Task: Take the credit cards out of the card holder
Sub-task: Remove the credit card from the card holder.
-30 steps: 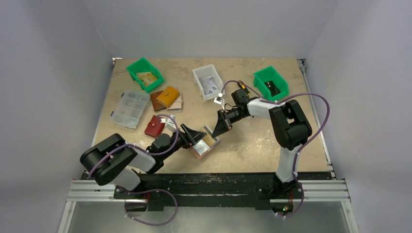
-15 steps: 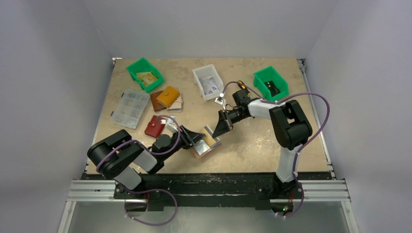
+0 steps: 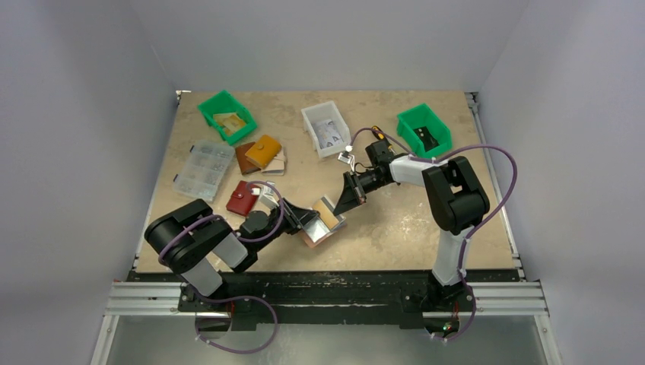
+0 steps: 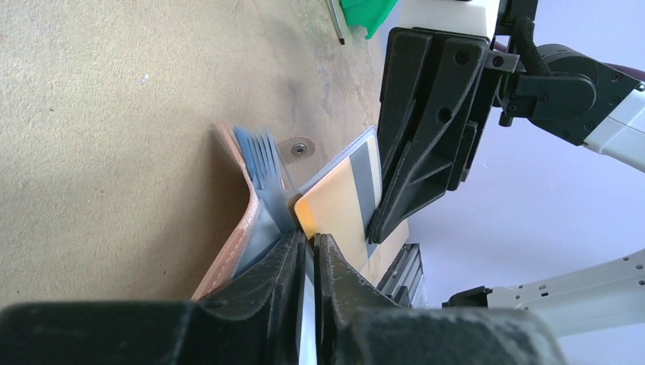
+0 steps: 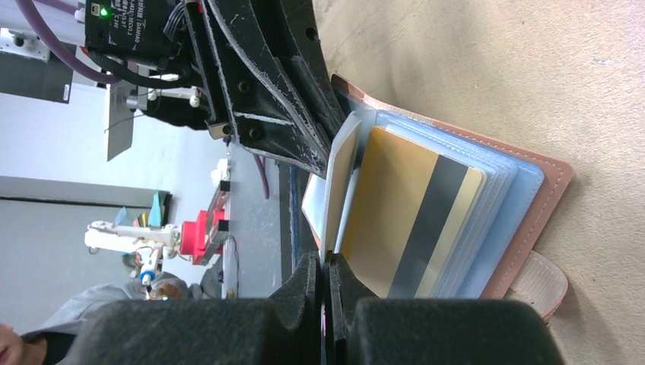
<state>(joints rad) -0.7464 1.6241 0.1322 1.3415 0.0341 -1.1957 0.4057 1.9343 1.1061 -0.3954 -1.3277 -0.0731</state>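
Note:
The brown-pink card holder [image 3: 320, 232] lies open on the table, its clear sleeves [image 4: 262, 163] fanned up. One sleeve page [image 5: 340, 182] stands upright with a tan-gold credit card [image 4: 338, 201] with a grey stripe in it. My right gripper [image 5: 327, 262] is shut on that sleeve's far edge. My left gripper [image 4: 310, 240] is closed on the near corner of the same card, its fingers [image 5: 304, 129] facing the right ones [image 4: 414, 167]. A second tan-gold card [image 5: 407, 220] lies flat in the sleeves below. From above, both grippers [image 3: 310, 220] [image 3: 341, 207] meet over the holder.
Two green bins [image 3: 227, 115] [image 3: 424, 129] and a white bin [image 3: 325, 128] stand along the back. A clear compartment box [image 3: 203, 170], a red pouch [image 3: 242, 199] and a mustard-yellow wallet [image 3: 263, 150] on a brown one lie left of the holder.
My left gripper's jaws have closed from wide open onto the card's corner, and the left gripper has moved down slightly. The right arm has hardly moved.

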